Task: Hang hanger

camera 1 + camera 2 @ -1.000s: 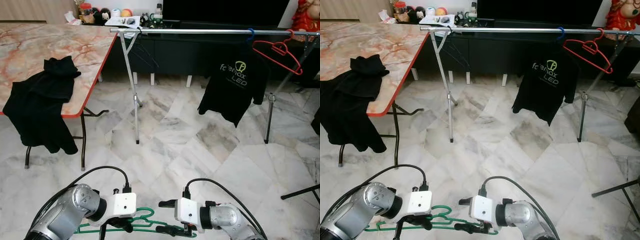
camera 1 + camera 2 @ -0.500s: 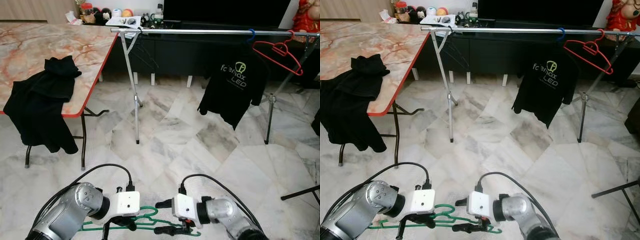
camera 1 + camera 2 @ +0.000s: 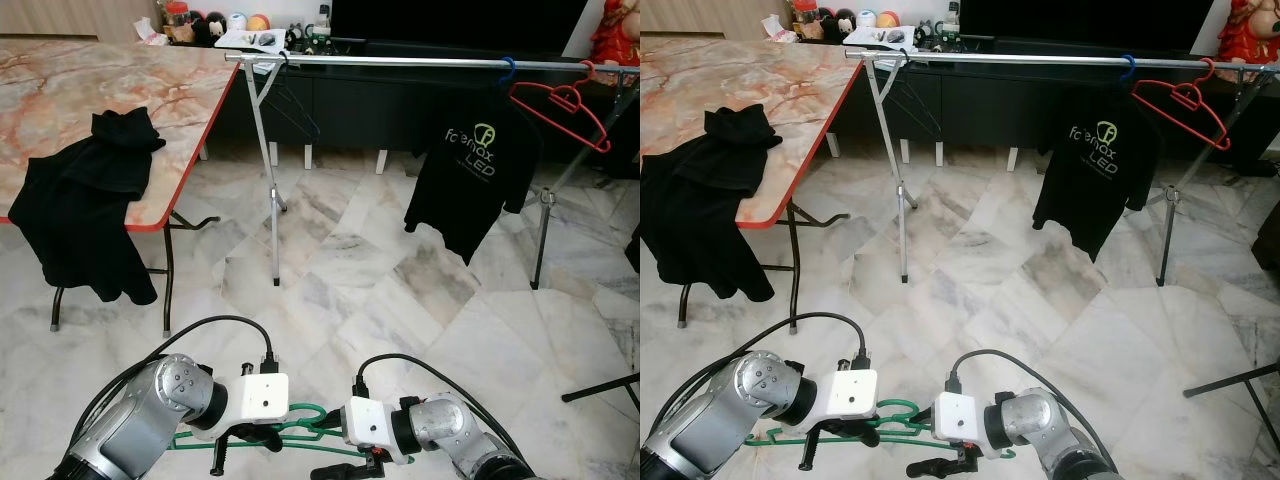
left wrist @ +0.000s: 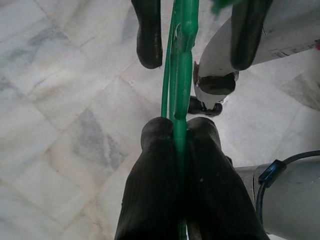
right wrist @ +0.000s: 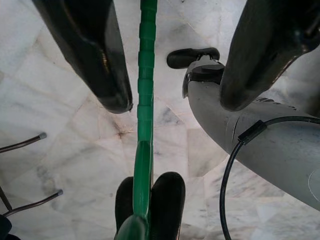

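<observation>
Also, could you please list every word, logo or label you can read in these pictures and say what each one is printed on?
"LED": lower line of print on the black T-shirt hanging from the rail.
Upper line of that print, beside a round logo: starts with "f" and ends in "x"; the middle letters are too blurred to read.
White label on the right arm casing in the left wrist view: too small to read.

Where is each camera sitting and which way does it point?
Left eye view: head, looking forward-down at clothes rail; both silver arms below.
Right eye view: same scene, same arms.
Left wrist view: along left tool, shut on green hanger.
Right wrist view: along right tool, open astride that hanger.
Shared: both wrist views see the hanger and the other tool.
</observation>
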`<state>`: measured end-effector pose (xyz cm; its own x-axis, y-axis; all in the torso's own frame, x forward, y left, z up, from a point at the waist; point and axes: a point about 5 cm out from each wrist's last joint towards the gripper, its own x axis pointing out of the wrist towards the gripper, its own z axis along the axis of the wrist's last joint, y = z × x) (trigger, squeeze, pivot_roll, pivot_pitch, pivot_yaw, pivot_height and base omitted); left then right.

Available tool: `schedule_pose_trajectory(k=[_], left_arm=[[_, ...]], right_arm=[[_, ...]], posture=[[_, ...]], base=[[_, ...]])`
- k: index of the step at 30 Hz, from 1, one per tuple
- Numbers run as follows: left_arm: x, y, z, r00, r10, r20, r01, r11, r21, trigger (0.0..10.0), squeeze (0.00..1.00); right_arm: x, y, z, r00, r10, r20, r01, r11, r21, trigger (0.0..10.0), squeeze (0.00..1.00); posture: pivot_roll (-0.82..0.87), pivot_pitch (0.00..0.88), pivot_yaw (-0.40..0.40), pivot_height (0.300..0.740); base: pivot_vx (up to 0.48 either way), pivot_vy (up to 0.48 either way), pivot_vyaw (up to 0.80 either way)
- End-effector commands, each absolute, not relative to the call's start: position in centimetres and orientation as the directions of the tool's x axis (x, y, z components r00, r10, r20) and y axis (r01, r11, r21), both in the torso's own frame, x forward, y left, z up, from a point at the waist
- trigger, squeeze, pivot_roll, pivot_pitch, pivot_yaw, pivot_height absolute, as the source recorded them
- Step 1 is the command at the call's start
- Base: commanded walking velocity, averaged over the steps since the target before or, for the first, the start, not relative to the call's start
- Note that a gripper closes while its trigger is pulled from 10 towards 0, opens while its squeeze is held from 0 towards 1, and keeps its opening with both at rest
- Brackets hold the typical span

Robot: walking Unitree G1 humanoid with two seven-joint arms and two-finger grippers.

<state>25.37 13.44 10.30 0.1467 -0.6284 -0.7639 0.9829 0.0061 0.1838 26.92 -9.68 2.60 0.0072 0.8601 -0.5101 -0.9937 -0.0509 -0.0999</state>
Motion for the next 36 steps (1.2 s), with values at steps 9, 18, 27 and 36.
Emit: schedule_pose_trajectory(k=[9,18,27,36], left_arm=[[25.15,13.20,10.49,0.128,-0.635,-0.762,0.985,-0.006,0.171,10.0,0.00],[25.12,13.02,10.45,0.127,-0.640,-0.758,0.985,-0.006,0.170,10.0,0.00],[25.21,12.84,10.41,0.127,-0.645,-0.753,0.984,-0.013,0.178,10.0,0.00],[25.33,12.69,10.38,0.133,-0.650,-0.749,0.982,-0.017,0.189,10.0,0.00]], right_arm=[[27.18,-9.62,2.63,0.042,0.866,-0.499,-0.995,-0.010,-0.101,0.0,0.00],[27.37,-9.58,2.72,0.064,0.874,-0.481,-0.996,0.023,-0.090,0.0,0.00],[27.34,-9.78,2.60,0.072,0.873,-0.483,-0.996,0.036,-0.083,0.0,0.00],[27.40,-9.95,2.53,0.081,0.867,-0.492,-0.996,0.046,-0.082,0.0,0.00]], posture=[[0.08,0.133,-0.058,0.740],[0.08,0.133,-0.061,0.740],[0.08,0.129,-0.063,0.740],[0.08,0.125,-0.064,0.740]], base=[[0.000,0.000,0.00],[0.000,0.000,0.00],[0.000,0.000,0.00],[0.000,0.000,0.00]])
